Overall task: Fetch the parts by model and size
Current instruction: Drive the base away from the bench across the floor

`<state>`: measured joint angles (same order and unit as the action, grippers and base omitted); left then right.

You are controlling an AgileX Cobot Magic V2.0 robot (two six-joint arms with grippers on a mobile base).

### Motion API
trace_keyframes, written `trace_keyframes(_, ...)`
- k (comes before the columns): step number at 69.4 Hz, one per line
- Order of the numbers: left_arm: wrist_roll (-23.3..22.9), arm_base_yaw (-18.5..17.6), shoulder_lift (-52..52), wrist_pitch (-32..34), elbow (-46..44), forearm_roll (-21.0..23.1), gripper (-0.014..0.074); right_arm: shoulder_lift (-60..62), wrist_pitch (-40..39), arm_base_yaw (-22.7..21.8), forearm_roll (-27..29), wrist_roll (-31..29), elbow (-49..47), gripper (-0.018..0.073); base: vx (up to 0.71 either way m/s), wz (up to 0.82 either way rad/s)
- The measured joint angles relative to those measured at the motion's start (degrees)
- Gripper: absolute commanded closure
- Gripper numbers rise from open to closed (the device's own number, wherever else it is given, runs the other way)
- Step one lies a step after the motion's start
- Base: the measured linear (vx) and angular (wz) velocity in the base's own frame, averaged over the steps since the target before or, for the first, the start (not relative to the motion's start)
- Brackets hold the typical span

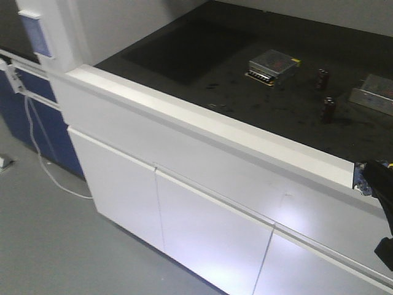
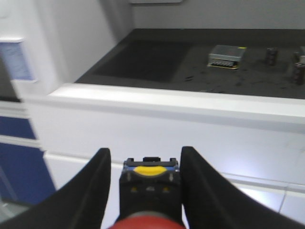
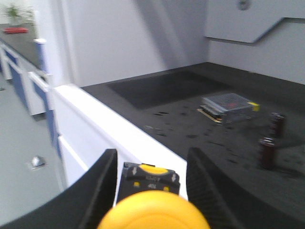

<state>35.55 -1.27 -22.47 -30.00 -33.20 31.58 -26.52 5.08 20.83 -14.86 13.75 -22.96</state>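
In the left wrist view my left gripper is shut on the red-capped switch. Its black body sits between the two black fingers, with the cap towards the camera. In the right wrist view my right gripper is shut on the yellow-capped switch in the same way, black body between the fingers. Both grippers are held in front of the white cabinet, short of the black countertop. In the front view a dark arm part shows at the right edge, beside the counter lip.
On the countertop stand two silver mesh boxes and two dark capacitors. A white raised lip borders the counter, with cabinet doors below. At the left are a blue cabinet and a white cable on the floor.
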Motion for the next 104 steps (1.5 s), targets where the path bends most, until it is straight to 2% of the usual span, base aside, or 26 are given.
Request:
trace_keyframes(50,0.0,0.0,0.0,0.0,0.0,0.0,0.0603,0.0,0.0,0.0,0.0,0.0,0.0,0.0561,-0.05,0.67)
trace_keyframes(77,0.0,0.0,0.0,0.0,0.0,0.0,0.0603,0.0,0.0,0.0,0.0,0.0,0.0,0.0561,0.1,0.82)
trace_keyframes(104,0.0,0.0,0.0,0.0,0.0,0.0,0.0603,0.0,0.0,0.0,0.0,0.0,0.0,0.0561,0.19,0.45)
